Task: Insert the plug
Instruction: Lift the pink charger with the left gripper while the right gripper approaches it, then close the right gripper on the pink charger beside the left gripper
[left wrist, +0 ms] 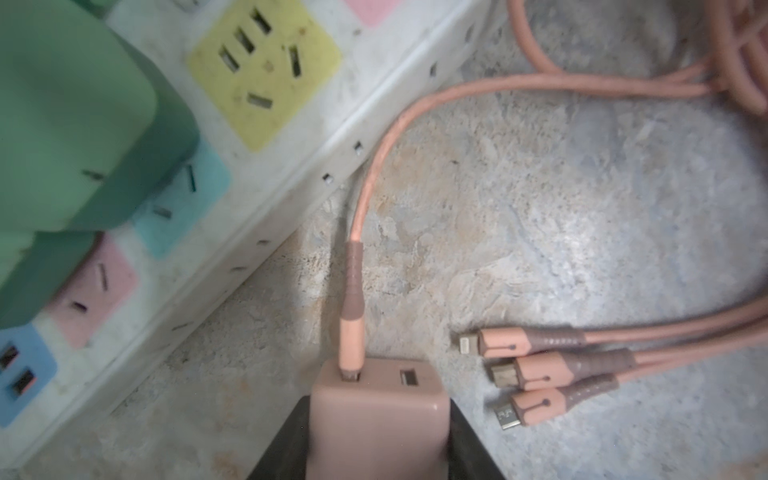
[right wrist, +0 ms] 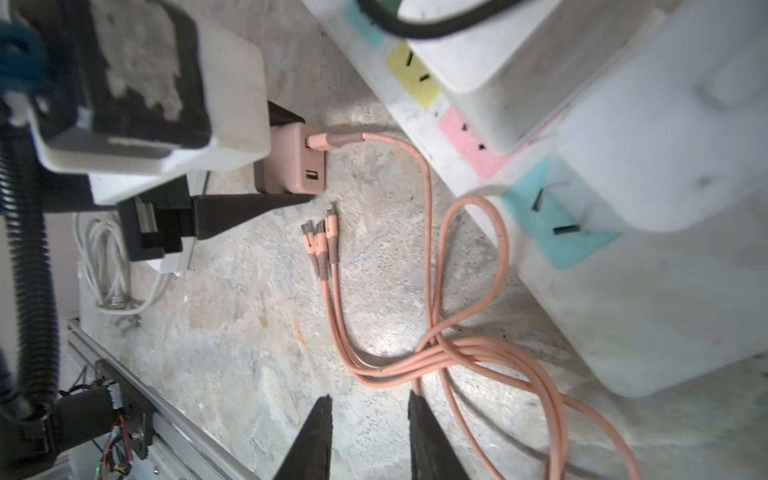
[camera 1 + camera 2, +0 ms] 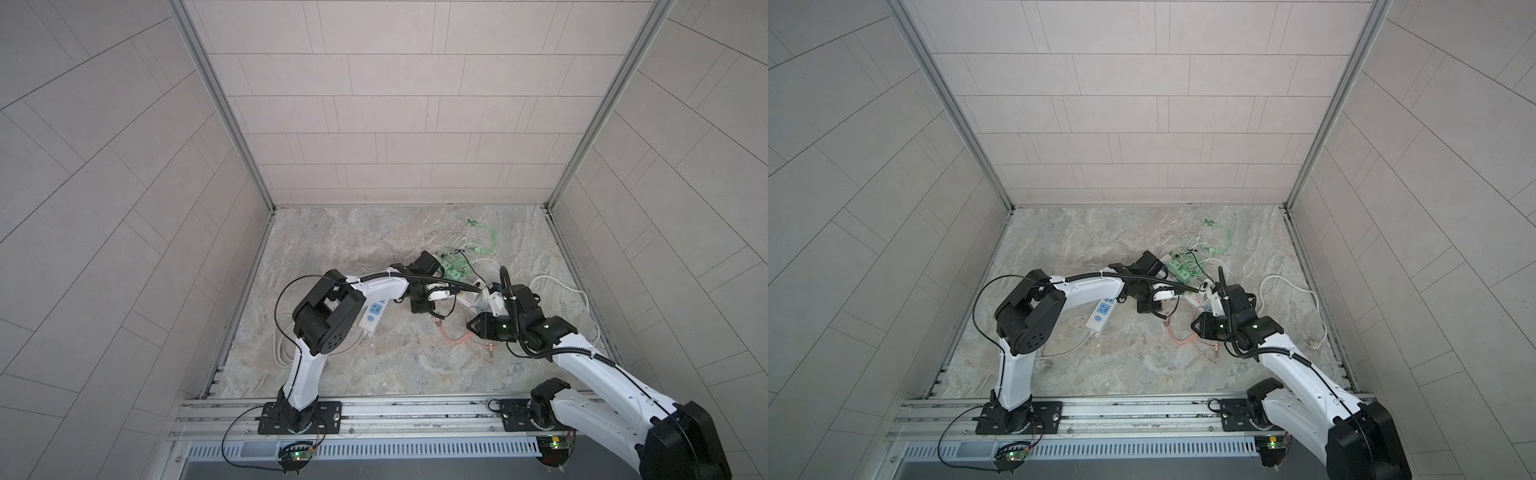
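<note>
Left pincer (image 1: 376, 419) clamped, gripping; right pincer (image 2: 370, 395) tips narrowly apart, empty; arms converge.

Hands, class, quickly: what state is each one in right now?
Left hand: closed on the pink charger.
Right hand: slightly open, holding nothing.

Pink charger plug (image 1: 370, 432) out of the white power strip (image 1: 270, 199); not inserted.
Blocky dusty-pink body with rounded corners, clamped on two opposite sides by the black fingers of the left gripper (image 1: 378, 403). One USB port filled by a salmon cable (image 1: 374, 174), the neighbouring port vacant. Prongs hidden. Held low over the stone floor (image 1: 540, 249), near the strip's long side and apart from it. Strip scuffed, lying flat, with pastel socket pads: yellow pad (image 1: 266, 70) free, teal pad (image 1: 187, 199) partly under a green adapter (image 1: 75, 124).
</note>
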Robot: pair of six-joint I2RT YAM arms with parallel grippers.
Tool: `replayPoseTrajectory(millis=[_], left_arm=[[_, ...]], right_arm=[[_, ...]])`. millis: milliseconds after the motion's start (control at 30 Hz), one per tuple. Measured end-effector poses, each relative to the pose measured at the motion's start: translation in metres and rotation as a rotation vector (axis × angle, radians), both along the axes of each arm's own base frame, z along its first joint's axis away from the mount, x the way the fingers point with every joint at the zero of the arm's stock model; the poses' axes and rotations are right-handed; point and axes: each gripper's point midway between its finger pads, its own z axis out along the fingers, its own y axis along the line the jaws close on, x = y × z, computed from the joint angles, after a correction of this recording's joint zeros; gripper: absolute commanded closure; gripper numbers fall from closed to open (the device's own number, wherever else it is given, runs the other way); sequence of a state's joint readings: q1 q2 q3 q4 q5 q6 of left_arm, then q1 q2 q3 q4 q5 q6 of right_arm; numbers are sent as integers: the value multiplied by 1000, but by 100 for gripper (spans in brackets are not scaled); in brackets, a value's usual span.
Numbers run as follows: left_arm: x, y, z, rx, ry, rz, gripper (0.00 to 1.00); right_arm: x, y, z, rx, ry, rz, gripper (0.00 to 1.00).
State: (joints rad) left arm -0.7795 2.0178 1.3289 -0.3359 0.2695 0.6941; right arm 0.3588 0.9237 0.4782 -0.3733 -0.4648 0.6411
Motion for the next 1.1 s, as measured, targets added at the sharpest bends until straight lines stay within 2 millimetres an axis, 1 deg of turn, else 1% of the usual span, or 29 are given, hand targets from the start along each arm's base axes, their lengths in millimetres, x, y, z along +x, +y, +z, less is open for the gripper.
replayPoseTrajectory(millis=[100, 200, 300, 333, 433, 533, 667, 800, 967, 1100], left_arm=[[-14, 8, 1, -29, 35, 36, 63], [-29, 15, 8, -76, 62, 64, 63], [-38, 12, 28, -168, 77, 88, 63], [-41, 10, 37, -211, 77, 95, 63], [-46, 3, 64, -341, 65, 110, 63], [-53, 1, 80, -437, 57, 116, 63], [-59, 1, 88, -498, 66, 118, 63], [-60, 1, 93, -527, 63, 120, 63], [-63, 2, 100, -563, 51, 119, 63], [-64, 2, 101, -573, 48, 117, 63]], right_arm=[[6, 8, 13, 72, -38, -21, 68], [14, 17, 29, 150, -97, -28, 63], [18, 28, 42, 215, -129, -14, 61], [18, 32, 44, 228, -131, -6, 61], [16, 44, 48, 259, -121, 19, 61], [14, 56, 52, 278, -115, 50, 61], [12, 73, 59, 303, -114, 87, 61], [14, 83, 67, 309, -126, 105, 61], [20, 87, 69, 290, -123, 99, 61], [20, 87, 64, 261, -113, 89, 61]])
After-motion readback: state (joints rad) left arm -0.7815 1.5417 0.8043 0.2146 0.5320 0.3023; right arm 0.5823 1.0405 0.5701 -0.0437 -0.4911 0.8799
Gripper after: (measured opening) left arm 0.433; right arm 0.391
